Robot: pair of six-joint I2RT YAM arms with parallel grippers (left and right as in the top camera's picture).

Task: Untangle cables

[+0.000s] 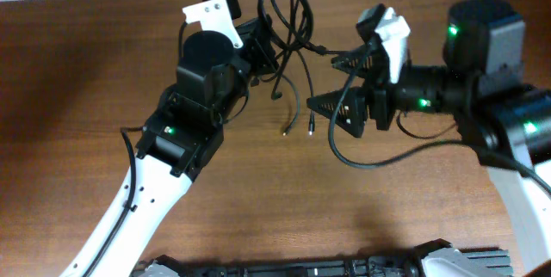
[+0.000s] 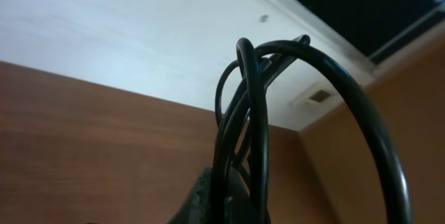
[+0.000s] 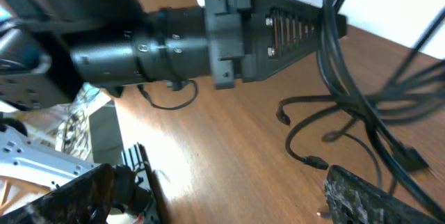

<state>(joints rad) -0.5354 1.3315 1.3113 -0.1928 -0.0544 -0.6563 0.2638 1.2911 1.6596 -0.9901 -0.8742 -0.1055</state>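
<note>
Left hand (image 1: 261, 46) clamped shut on the cables (image 1: 288, 19), upper centre of the overhead frame. Right hand (image 1: 343, 82) spread wide, empty, just right of the bundle. Best to pinch one loose strand low down, then draw rightward slowly, watching for snags. Long axis top-to-bottom; plug ends pointing toward frame centre.

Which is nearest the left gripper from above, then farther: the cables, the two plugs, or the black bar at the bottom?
1. Cables: clamped in the shut left gripper, top middle.
2. Plugs: below it, toward the table's middle.
3. Black bar: bottom edge, farthest.
</note>
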